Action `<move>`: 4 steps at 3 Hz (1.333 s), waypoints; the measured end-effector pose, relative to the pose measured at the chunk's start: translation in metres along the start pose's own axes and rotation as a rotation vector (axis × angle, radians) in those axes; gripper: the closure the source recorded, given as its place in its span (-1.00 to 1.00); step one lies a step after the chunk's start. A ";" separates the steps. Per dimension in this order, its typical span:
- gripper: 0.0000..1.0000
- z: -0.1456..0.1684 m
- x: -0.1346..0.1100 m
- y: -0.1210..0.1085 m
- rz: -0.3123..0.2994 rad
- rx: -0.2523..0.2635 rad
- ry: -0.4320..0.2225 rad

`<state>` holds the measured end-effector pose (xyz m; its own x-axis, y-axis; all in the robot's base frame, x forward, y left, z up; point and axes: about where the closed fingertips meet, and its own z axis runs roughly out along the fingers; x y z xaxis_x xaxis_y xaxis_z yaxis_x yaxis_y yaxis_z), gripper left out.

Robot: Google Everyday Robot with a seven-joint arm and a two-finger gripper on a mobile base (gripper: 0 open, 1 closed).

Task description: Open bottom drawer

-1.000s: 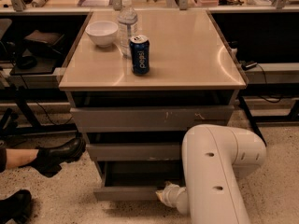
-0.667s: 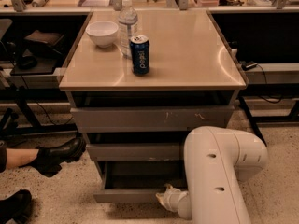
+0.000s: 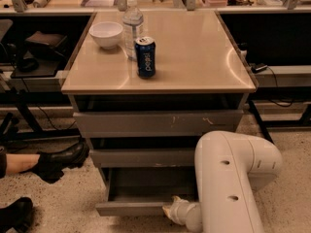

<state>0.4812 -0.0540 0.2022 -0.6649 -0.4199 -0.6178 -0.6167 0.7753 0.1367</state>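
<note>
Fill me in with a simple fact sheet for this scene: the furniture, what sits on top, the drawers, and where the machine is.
Furniture: grey cabinet with a tan top and three drawers
On top: white bowl, water bottle and blue can, all on the left half
Drawers: top drawer scratched; middle drawer plain; bottom drawer partly open, shallow tray showing
Robot: white arm at lower right, in front of the cabinet
Grasping part: end effector at the bottom drawer's front, toward its right side
Nearby: a person's black boots on the floor at left

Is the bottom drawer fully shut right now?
No, the bottom drawer is pulled out, its tray showing, with the tool at its front edge.
</note>
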 end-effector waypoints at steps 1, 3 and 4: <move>1.00 0.001 -0.002 0.000 0.004 0.001 0.006; 1.00 -0.005 0.008 0.013 -0.028 -0.017 0.001; 1.00 -0.009 0.020 0.020 -0.027 -0.022 -0.028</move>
<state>0.4517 -0.0509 0.1998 -0.6358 -0.4274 -0.6428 -0.6438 0.7530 0.1361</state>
